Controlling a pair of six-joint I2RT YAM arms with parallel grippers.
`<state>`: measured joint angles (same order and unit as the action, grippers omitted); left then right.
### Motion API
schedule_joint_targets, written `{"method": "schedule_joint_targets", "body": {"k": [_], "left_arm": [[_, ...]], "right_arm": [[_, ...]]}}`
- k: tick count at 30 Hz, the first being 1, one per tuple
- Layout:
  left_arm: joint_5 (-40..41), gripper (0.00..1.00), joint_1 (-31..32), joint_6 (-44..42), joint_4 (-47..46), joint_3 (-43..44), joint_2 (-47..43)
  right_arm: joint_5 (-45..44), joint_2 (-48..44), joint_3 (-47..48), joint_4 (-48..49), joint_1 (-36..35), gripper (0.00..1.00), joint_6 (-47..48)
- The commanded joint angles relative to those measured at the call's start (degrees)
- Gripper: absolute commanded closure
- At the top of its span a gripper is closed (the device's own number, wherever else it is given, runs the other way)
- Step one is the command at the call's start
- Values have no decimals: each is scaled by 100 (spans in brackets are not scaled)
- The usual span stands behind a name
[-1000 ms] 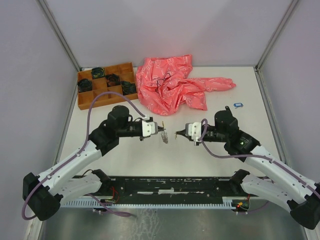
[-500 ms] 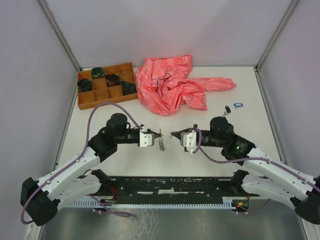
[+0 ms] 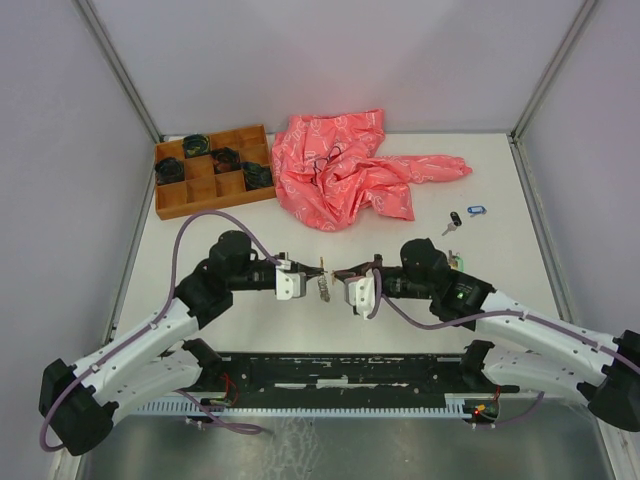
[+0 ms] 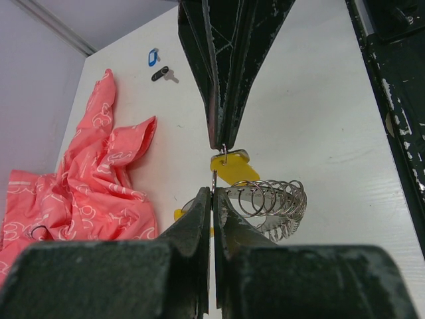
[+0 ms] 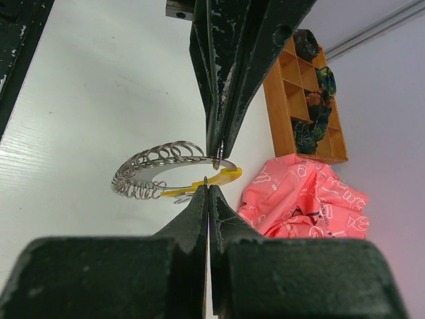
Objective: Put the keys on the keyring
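The keyring (image 3: 324,287), a loop of silvery coiled wire (image 4: 269,201) with a yellow segment (image 4: 234,171), hangs between the two grippers at mid-table. My left gripper (image 3: 317,271) is shut on one thin wire ring of it (image 4: 213,181). My right gripper (image 3: 337,275) faces it tip to tip and is shut on the small metal ring (image 4: 224,152) of a separate yellow tag (image 5: 216,179). The coil (image 5: 154,166) curves left of my right gripper (image 5: 207,183). A black-tagged key (image 3: 455,219) and a blue-tagged key (image 3: 476,210) lie at the right.
A crumpled pink cloth (image 3: 345,170) lies at the back centre. An orange compartment tray (image 3: 213,170) with dark coiled bundles stands at the back left. Grey walls enclose the table on the left, right and back. The black base rail (image 3: 340,370) runs along the near edge.
My right arm has swung left until its tip meets the left gripper at the keyring, uncovering the black-tagged key. The left gripper drew slightly nearer with the keyring.
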<state>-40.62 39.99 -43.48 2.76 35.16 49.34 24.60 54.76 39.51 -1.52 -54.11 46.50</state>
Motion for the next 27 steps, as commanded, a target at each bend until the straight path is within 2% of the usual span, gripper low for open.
{"method": "schedule_joint_targets", "body": {"k": [1,12,18,22,27], "left_arm": [[-161,97,22,-224,-471,-29,-162],[-217,97,28,-214,-470,-53,-161],[-106,97,34,-248,-408,-39,-170],[136,97,24,-360,-205,-3,-203],[526,97,21,-432,-80,-16,-360]], "right_arm": [[-254,76,224,68,-124,99,140],[-503,186,332,81,-238,99,109],[-830,237,548,-390,-242,99,-298],[-1343,447,1126,-1377,-246,99,-1289],[-2153,1075,2061,-3338,-248,99,-2796]]}}
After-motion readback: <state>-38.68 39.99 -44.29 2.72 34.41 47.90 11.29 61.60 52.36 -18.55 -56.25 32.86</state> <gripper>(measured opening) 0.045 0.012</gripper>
